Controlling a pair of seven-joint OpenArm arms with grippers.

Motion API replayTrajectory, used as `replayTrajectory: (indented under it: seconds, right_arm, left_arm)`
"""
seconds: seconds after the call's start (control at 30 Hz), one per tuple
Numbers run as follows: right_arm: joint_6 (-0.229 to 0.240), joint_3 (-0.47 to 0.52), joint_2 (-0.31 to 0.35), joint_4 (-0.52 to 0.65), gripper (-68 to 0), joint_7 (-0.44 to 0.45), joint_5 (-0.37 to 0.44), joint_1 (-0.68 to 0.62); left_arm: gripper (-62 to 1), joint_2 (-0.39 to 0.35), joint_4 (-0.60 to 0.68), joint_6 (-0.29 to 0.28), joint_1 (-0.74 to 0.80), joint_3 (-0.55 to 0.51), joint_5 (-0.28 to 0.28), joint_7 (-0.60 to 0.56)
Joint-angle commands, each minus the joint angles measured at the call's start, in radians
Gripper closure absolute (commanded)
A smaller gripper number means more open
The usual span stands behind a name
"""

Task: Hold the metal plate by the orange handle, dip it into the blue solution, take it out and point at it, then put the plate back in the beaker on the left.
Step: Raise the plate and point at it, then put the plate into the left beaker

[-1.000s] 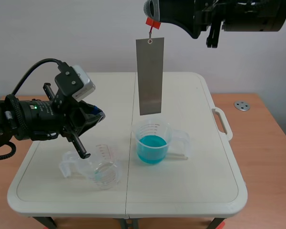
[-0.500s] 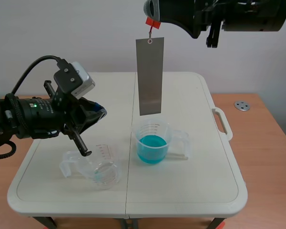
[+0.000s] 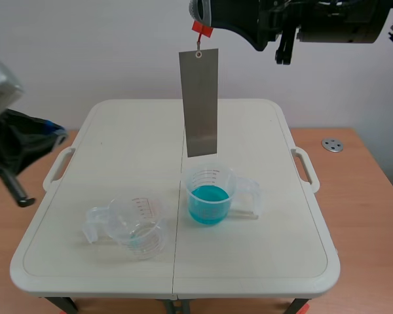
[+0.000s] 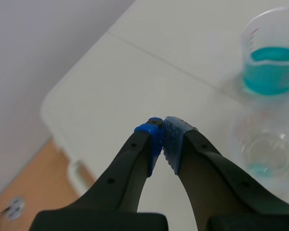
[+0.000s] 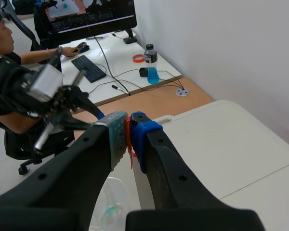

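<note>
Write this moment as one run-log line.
right tool: shut on orange handle | plate: hanging, out of blue liquid | left tool: shut, empty

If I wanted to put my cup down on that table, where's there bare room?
The far left of the table, between its left edge and the hanging metal plate, is bare. So is the right side, between the blue-filled beaker and the table's side handle. The near middle is crowded: the near-empty beaker and blue one stand close, plate hanging above.
</note>
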Motion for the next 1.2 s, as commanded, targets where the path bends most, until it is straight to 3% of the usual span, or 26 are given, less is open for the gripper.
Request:
replayTrajectory:
  seconds: [0.0, 0.13, 0.3, 0.43, 0.6, 0.8, 1.0, 1.17]
  right_arm:
    - [0.011, 0.013, -0.009, 0.016, -1.3, 0.013, 0.021, 0.029]
    - [0.011, 0.012, -0.037, 0.016, -1.3, 0.003, 0.021, 0.031]
    - [0.011, 0.011, -0.084, 0.016, -1.3, -0.029, 0.017, 0.034]
    - [0.011, -0.002, -0.121, 0.016, -1.3, -0.051, 0.013, 0.044]
    - [0.011, -0.032, -0.166, 0.016, -1.3, -0.07, 0.012, 0.059]
    - [0.011, -0.068, -0.229, 0.016, -1.3, -0.093, -0.023, 0.061]
    - [0.011, -0.108, -0.266, 0.016, -1.3, -0.097, -0.044, 0.061]
    - [0.011, -0.134, -0.282, 0.016, -1.3, -0.097, -0.066, 0.053]
  left_arm:
    - [-2.7, -0.036, 0.04, -0.002, 0.074, -0.066, -0.037, -0.03]
    - [-2.7, -0.093, 0.092, 0.002, 0.282, -0.267, -0.073, -0.073]
    - [-2.7, -0.1, 0.098, 0.095, 0.569, -0.475, -0.083, -0.101]
    - [-2.7, -0.091, 0.096, 0.181, 0.805, -0.549, -0.084, -0.101]
    - [-2.7, -0.04, 0.052, 0.204, 1.017, -0.55, -0.087, -0.109]
    - [-2.7, 0.069, -0.032, 0.202, 1.125, -0.513, -0.086, -0.108]
    - [-2.7, 0.115, -0.127, 0.203, 1.133, -0.363, -0.082, -0.115]
    - [-2.7, 0.141, -0.14, 0.203, 1.12, -0.205, -0.058, -0.216]
